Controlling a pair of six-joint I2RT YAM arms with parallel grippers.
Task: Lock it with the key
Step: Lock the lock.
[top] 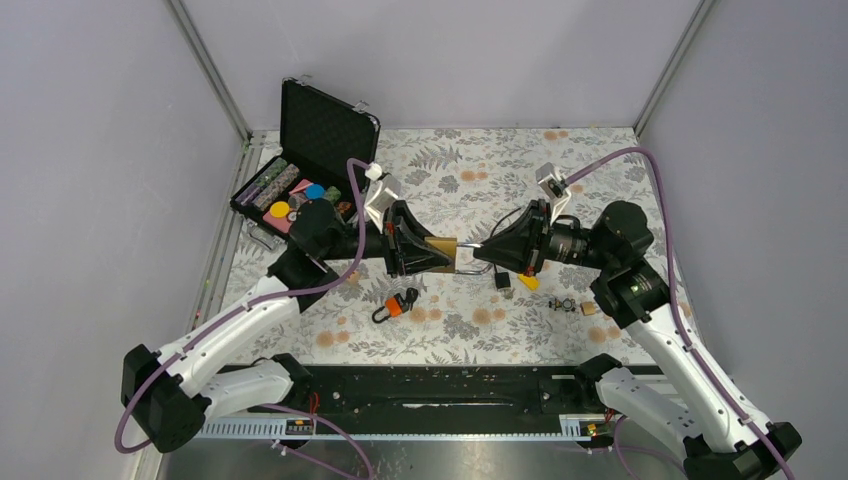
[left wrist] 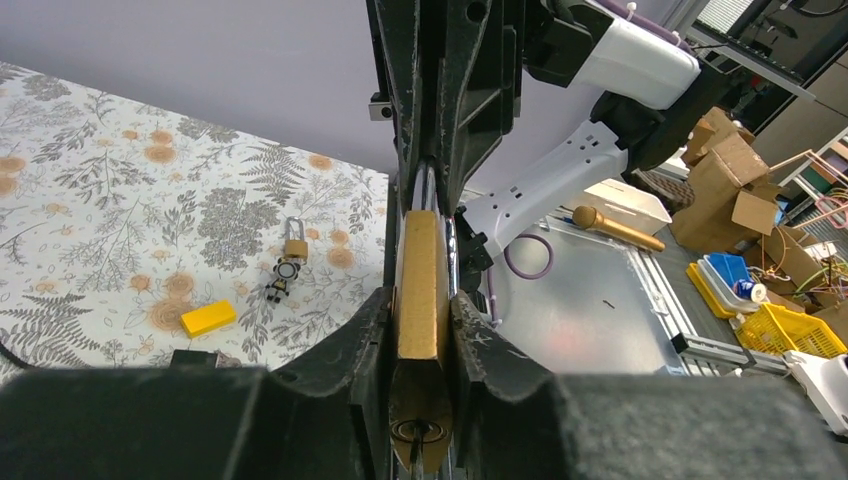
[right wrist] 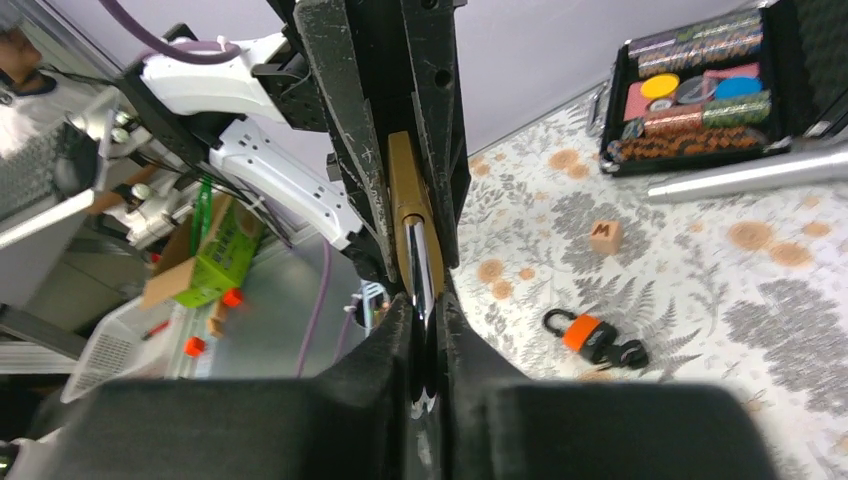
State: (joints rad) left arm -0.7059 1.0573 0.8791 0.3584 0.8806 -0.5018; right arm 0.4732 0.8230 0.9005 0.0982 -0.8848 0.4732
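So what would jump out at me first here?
Nose to nose above the middle of the flower-patterned table, the left gripper clamps the body of a brass padlock while the right gripper pinches its silver shackle. At the far left corner, an open black case shows colourful chips.

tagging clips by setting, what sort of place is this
Probably a robotics lab test cell: robot arms bolted to a cloth-covered table walled in by grey panels, with cardboard boxes and a yellow bin beyond it.
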